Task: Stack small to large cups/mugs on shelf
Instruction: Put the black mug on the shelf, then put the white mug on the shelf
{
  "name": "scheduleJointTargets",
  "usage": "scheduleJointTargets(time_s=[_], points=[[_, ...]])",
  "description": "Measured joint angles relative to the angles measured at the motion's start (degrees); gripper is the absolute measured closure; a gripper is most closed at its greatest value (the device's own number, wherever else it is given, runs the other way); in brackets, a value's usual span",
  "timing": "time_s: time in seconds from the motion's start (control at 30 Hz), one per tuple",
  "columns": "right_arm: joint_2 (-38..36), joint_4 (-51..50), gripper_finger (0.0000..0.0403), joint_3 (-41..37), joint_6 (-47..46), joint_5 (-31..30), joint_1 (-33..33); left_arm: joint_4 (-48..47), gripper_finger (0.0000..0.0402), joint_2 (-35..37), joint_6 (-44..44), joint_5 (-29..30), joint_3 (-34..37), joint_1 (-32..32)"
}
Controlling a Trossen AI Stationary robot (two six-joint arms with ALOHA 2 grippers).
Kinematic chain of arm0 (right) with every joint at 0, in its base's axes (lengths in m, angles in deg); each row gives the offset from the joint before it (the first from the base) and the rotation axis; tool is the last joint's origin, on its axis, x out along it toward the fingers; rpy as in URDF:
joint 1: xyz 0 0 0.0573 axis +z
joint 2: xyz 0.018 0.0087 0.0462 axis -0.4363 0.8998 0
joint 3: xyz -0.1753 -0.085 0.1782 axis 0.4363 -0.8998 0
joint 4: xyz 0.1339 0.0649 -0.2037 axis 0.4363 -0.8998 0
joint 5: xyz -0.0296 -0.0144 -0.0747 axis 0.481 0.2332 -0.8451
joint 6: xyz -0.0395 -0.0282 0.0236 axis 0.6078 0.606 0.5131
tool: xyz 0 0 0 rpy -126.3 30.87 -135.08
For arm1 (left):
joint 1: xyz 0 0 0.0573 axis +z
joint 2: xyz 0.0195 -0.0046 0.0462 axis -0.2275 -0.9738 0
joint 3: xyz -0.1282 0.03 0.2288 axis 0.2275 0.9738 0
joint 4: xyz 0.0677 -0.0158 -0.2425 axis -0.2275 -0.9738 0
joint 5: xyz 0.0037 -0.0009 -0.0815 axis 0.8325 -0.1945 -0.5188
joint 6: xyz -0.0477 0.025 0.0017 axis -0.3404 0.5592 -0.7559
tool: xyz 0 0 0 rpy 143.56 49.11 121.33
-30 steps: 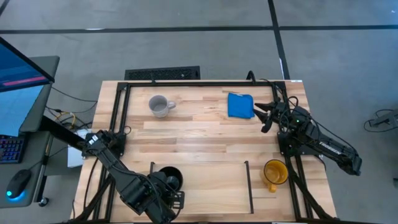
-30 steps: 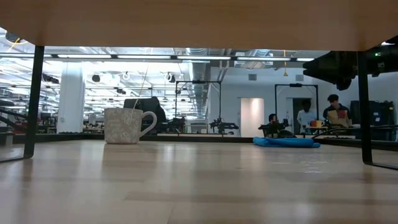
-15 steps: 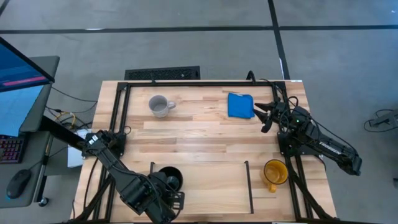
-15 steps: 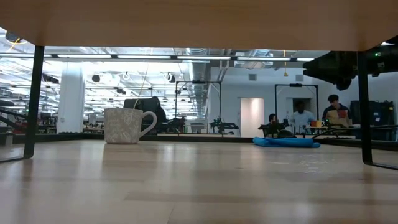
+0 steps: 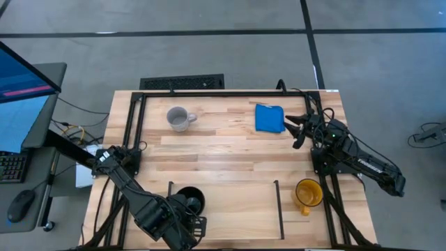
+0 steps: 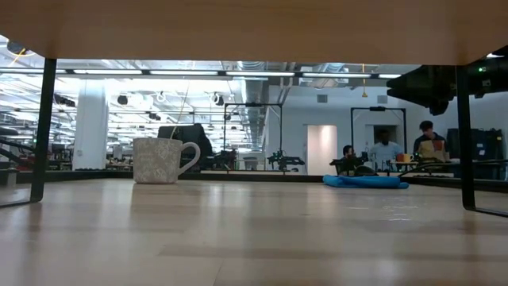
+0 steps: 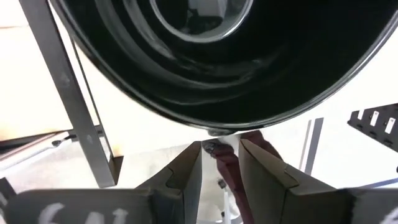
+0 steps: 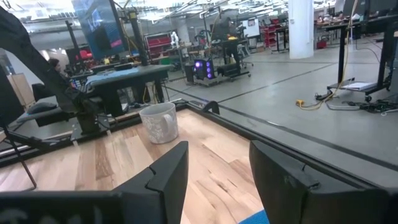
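Note:
The small black mug (image 5: 190, 200) stands at the near left, just right of the shelf's left black bar (image 5: 171, 189), and fills the left wrist view (image 7: 211, 68). My left gripper (image 7: 220, 163) is part open at its side. The yellow-orange mug (image 5: 306, 192) stands upright right of the right bar (image 5: 279, 208). The pale grey mug (image 5: 179, 118) stands upright on the far left of the table, also in the low view (image 6: 161, 160). My right gripper (image 5: 298, 130) is open and empty beside the blue cloth (image 5: 269, 118). My left gripper holds nothing between its two fingers, just outside the black mug's rim. The fingers come from the table's near-left side. The mug is upright, mouth up; whether it rests on the wood, I cannot tell.
A black metal frame (image 5: 209, 93) runs round the table's edges. In the low view the two upright bars (image 6: 44, 127) (image 6: 464, 131) carry a wood plank overhead. People show in the room far behind. A desk with a monitor (image 5: 21, 77) stands left of the table.

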Motion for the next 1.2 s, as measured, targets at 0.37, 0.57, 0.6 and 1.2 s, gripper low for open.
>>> scheduleJointTargets(time_s=[0.37,0.57,0.6,1.2], points=[[0.0,-0.02,0.021,0.0,-0.02,0.01,0.0,-1.78,0.0232,0.04,0.46,1.31,-3.5,-0.55],[0.0,-0.02,0.021,0.0,-0.04,0.01,0.0,-7.15,0.0208,0.13,6.09,18.17,-10.57,-2.82],[0.0,-0.02,0.0211,0.0,-0.04,0.0,0.0,-7.16,0.0208,0.2,8.78,22.52,-11.45,-3.28],[-0.02,7.95,0.0211,0.0,-20.0,0.2,0.0,-7.03,0.0207,4.56,67.4,50.93,-11.15,-4.85]])
